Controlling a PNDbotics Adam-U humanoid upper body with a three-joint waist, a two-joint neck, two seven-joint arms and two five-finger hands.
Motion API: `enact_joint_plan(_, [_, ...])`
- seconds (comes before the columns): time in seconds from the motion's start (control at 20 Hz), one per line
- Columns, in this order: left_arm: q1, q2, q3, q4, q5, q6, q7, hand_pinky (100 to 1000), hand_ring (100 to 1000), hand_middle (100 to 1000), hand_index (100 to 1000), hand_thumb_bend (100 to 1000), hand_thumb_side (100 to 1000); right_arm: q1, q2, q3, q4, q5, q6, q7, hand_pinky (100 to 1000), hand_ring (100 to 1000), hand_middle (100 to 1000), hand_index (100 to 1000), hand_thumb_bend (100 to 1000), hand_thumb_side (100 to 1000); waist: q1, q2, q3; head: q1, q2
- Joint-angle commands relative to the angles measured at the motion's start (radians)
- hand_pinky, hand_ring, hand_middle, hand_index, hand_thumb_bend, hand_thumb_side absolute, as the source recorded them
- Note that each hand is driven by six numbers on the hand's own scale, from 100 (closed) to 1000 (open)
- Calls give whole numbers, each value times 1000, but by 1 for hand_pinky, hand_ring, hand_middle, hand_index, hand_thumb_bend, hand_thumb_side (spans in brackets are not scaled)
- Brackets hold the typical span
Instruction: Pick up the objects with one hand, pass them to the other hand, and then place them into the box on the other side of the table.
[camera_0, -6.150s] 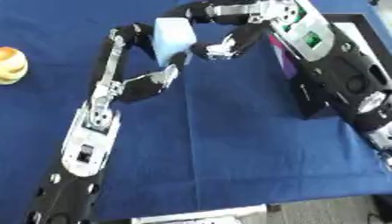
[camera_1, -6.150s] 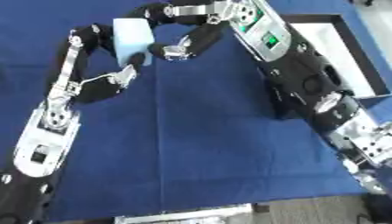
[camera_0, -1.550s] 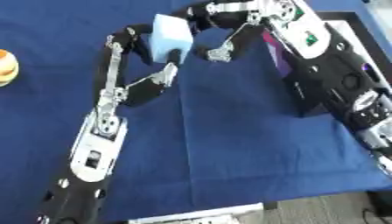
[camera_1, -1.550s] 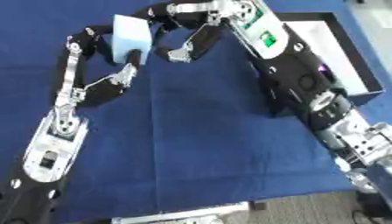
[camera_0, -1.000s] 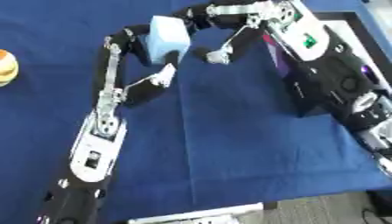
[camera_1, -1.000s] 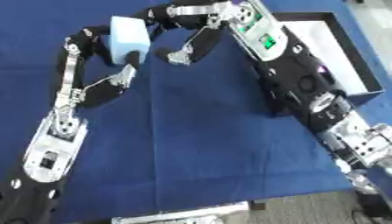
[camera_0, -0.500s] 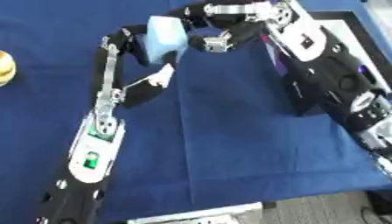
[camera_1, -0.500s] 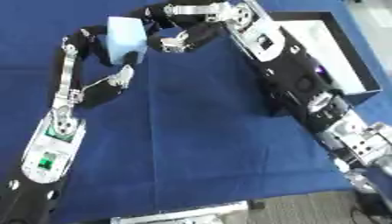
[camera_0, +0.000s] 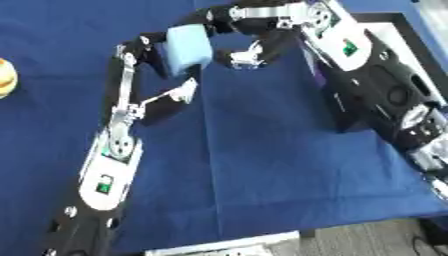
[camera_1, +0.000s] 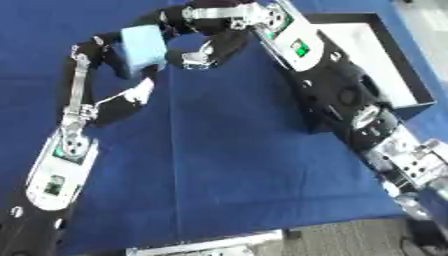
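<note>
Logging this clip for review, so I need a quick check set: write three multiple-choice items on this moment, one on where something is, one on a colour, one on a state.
1. Where is the black-walled box with a white floor?
A. on the robot's right side of the table
B. on its left side
C. under the cube

2. What colour is the cloth on the table?
A. red
B. dark blue
C. white

3. What is the state of the light blue foam-like cube?
A. lying in the box
B. held up off the table by the left hand
C. resting flat on the cloth

Answers: 1 A, the box sits at the right edge behind the right arm. 2 B, blue cloth covers the table. 3 B, the left hand carries the cube, with the right hand beside it.
</note>
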Motion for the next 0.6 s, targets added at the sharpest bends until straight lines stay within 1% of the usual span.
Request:
enact_joint_plan(0.05, [-10, -4, 2, -12, 0, -2, 8, 607, 346, 266, 469, 143, 179, -11, -18, 0, -29, -7, -44, 42, 924, 1000, 1000, 1000, 100, 573, -8, -8, -2, -5, -1])
enact_joint_plan(0.2, [-12, -4, -4, -21, 3, -5, 5, 606, 346, 265, 468, 148, 170, -11, -17, -1, -30, -5, -53, 42, 923, 1000, 1000, 1000, 100, 612, -8, -8, -2, -6, -1])
enact_joint_plan(0.35, [-11, -4, -9, -26, 6, -6, 1, 604, 344, 263, 467, 154, 165, -13, -16, -3, -29, -5, -60, 42, 922, 1000, 1000, 1000, 100, 623, -9, -6, -2, -5, -1])
enact_joint_plan(0.6, [-12, -3, -11, -33, 16, -12, 2, 602, 342, 261, 466, 163, 152, -13, -17, -7, -25, 10, -86, 42, 918, 1000, 1000, 1000, 100, 586, -8, -4, -3, -2, -1])
